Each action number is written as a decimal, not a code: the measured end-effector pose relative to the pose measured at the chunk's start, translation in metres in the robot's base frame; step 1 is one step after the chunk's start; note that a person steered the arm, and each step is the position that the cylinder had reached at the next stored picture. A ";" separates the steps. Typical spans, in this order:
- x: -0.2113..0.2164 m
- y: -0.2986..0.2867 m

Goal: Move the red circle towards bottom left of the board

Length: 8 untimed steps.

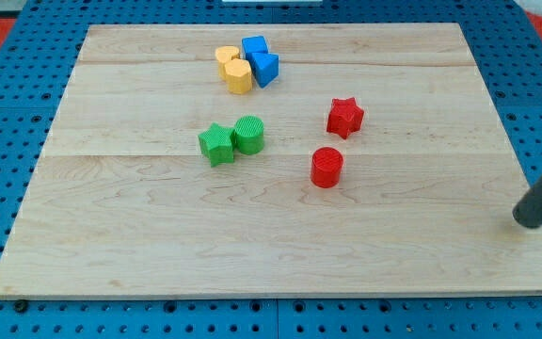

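Eight blocks sit on the counter [111,245], and going from the frame's left: a green star [216,144] touches a green cylinder [248,134] left of centre; above them, near the frame's top, two yellow blocks [233,70] huddle against two blue blocks [260,58]; then the red circle [326,167] stands alone just right of centre, with a red star [344,117] near it, up and to the right, not touching. Far over at the frame's right edge my tip [527,221] rests on the counter, well apart from every block. The end effector is a plain rod with nothing to spread or pinch, so it holds nothing. The push has not begun, I judge. To do it well, the tip should come in on the circle's upper-right side, passing below the red star without nudging it, then press along a line aimed at the frame's lower left. That line looks free of blocks; the green pair lies above it. A round block tends to slip sideways off a rod, so the contact should stay centred, with small corrections.
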State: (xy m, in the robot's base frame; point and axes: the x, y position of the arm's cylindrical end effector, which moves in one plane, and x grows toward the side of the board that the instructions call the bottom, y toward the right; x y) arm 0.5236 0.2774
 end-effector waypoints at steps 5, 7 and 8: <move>-0.083 -0.187; -0.036 -0.227; -0.026 -0.304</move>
State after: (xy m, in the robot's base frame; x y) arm 0.4980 -0.0263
